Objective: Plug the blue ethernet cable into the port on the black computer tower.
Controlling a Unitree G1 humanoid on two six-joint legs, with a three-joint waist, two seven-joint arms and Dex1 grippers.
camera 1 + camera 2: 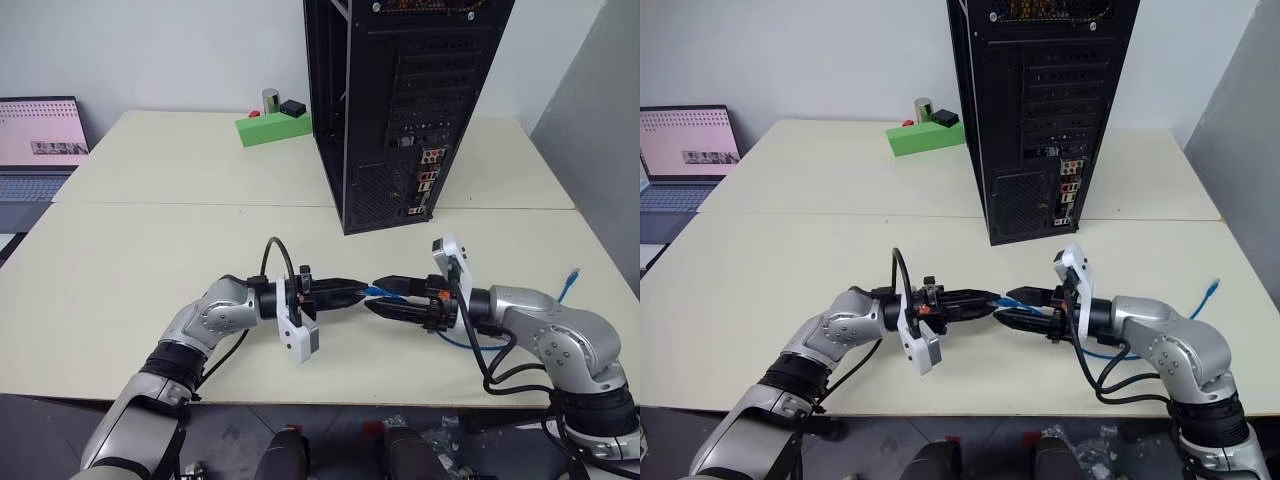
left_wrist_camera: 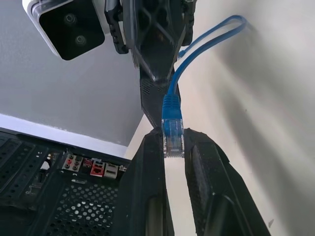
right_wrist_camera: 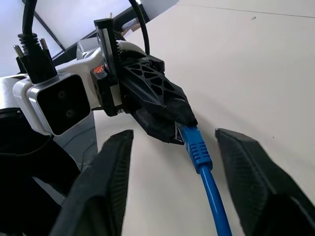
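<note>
The blue ethernet cable [image 1: 376, 292] has one clear plug pinched between the tips of my left gripper [image 1: 360, 292], which is shut on it and points level toward my right arm, above the table's front part. My right gripper [image 1: 388, 298] faces it tip to tip. In the right wrist view its fingers [image 3: 113, 167] stand open on either side of the cable [image 3: 209, 182] without touching it. The rest of the cable loops under my right arm, and its other plug [image 1: 571, 274] lies on the table at the right. The black computer tower [image 1: 400, 100] stands upright behind. The port is somewhere in its coloured rear connector cluster [image 1: 428, 172].
A green block [image 1: 272, 128] with small objects on it sits at the back, left of the tower. An open laptop [image 1: 40, 140] is at the far left. The beige table [image 1: 150, 250] has a seam across it under the tower. A grey wall [image 1: 610, 120] stands at the right.
</note>
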